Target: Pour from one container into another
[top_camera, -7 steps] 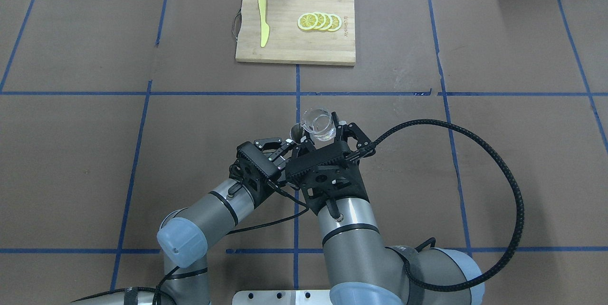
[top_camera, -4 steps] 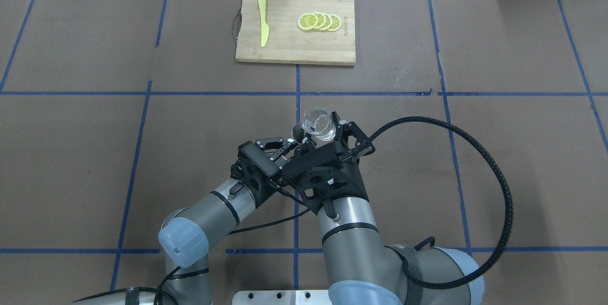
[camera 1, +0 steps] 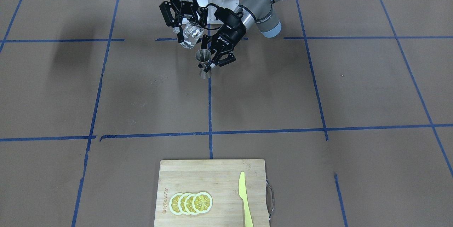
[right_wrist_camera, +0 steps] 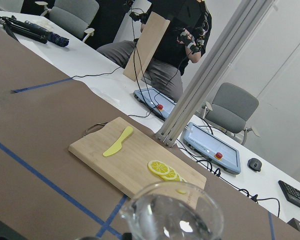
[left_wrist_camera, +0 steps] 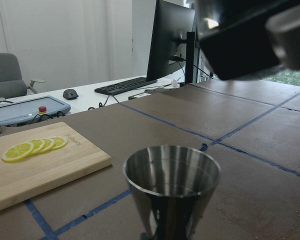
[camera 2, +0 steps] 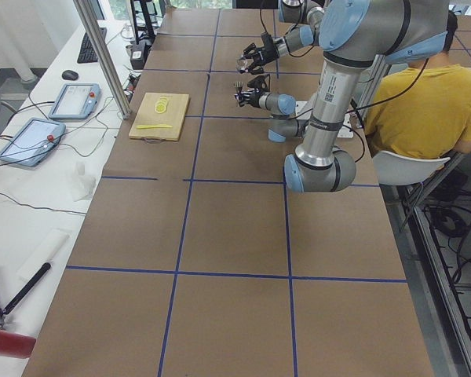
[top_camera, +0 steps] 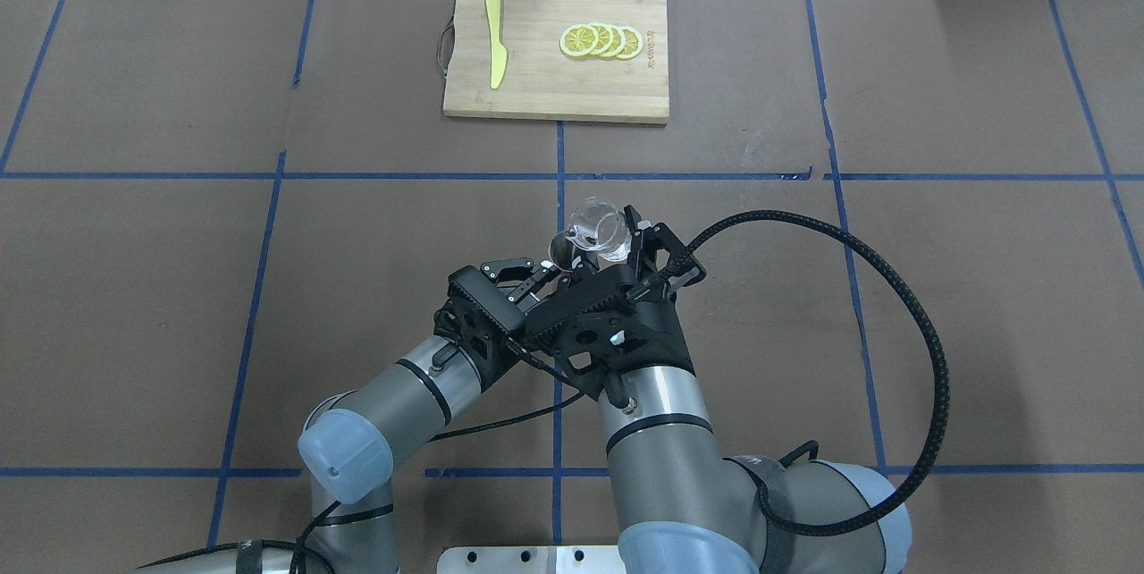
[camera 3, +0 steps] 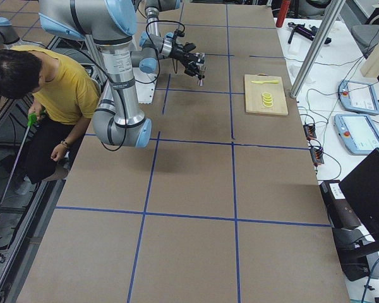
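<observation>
- Right tool (camera 1: 189, 29) in the front-facing view grips the clear glass cup (camera 1: 191, 36), tipped lip-first toward the hourglass metal jigger (camera 1: 203, 57); left tool (camera 1: 213, 65) pinches that jigger's narrow waist, upright.
- Overhead, we see the cup's lip just beside the jigger's mouth, jigger to the robot's left.
- Left wrist: polished, smooth cone, open upward.
- Right wrist: thin transparent rim; we judge liquid inside.

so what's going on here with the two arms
A pour is being set up. The right arm holds the clear glass cup in its jaws, tipped just above the metal jigger, which the left arm's jaws are shut on. No stream is visible. The cutting board with lemon slices lies apart.
</observation>
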{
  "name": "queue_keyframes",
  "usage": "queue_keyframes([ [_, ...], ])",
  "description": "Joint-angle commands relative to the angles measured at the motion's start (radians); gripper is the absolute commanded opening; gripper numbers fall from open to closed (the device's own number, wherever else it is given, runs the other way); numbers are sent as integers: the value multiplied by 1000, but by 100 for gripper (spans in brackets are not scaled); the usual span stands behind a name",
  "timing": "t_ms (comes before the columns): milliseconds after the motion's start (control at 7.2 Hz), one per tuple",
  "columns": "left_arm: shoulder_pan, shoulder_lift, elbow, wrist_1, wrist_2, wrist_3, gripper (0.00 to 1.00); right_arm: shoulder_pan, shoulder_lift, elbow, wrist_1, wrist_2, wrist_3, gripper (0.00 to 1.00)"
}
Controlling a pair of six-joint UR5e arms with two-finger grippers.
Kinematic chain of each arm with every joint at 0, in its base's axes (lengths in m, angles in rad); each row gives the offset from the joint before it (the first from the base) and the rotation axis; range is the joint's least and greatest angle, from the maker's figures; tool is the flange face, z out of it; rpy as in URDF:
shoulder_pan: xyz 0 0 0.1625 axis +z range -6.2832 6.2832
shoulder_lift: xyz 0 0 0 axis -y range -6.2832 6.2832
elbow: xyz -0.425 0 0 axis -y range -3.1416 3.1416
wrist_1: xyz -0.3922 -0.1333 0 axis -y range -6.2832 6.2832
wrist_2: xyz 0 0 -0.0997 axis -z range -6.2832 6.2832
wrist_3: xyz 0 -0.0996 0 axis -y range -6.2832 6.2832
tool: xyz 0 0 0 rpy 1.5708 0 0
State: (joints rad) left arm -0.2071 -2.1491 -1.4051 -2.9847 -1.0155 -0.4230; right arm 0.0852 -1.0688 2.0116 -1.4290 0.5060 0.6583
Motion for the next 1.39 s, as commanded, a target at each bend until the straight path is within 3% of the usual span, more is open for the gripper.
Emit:
queue_keyframes([
  [0,0,0,0,1,0,1,0,5,0,-2,-1,0,-40,0],
  [1251,0,0,-2,3,2,3,0,28,0,-10,-65,-1,-129,0],
])
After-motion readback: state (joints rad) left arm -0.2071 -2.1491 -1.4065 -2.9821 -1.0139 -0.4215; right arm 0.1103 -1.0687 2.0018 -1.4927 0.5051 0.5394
